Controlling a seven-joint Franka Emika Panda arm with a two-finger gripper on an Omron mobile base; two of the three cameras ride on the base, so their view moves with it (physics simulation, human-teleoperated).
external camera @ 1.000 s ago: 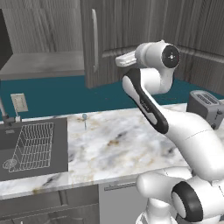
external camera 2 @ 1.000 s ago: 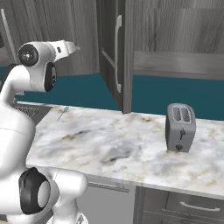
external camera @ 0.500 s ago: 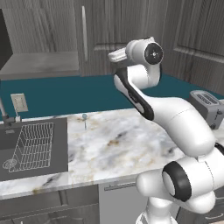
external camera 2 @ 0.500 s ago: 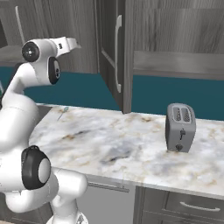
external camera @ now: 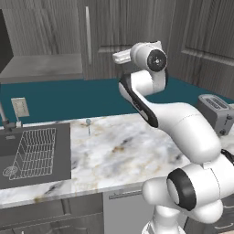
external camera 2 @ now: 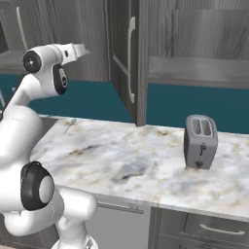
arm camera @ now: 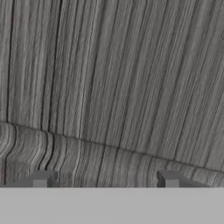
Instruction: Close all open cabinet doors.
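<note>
Open cabinet door [external camera 2: 127, 63], top centre of right base view, juts edge-on over the counter [external camera 2: 146, 160]; rigid hinged panel, probably swings easy, push flat face or bar handle [external camera 2: 131, 58]; end effector [arm camera: 105, 181] released, fingers apart, nothing between, facing wood grain.

Teal backsplash wall [external camera: 68, 98] behind a marble counter [external camera 2: 121, 160] with dark sink [external camera: 32, 153].
</note>
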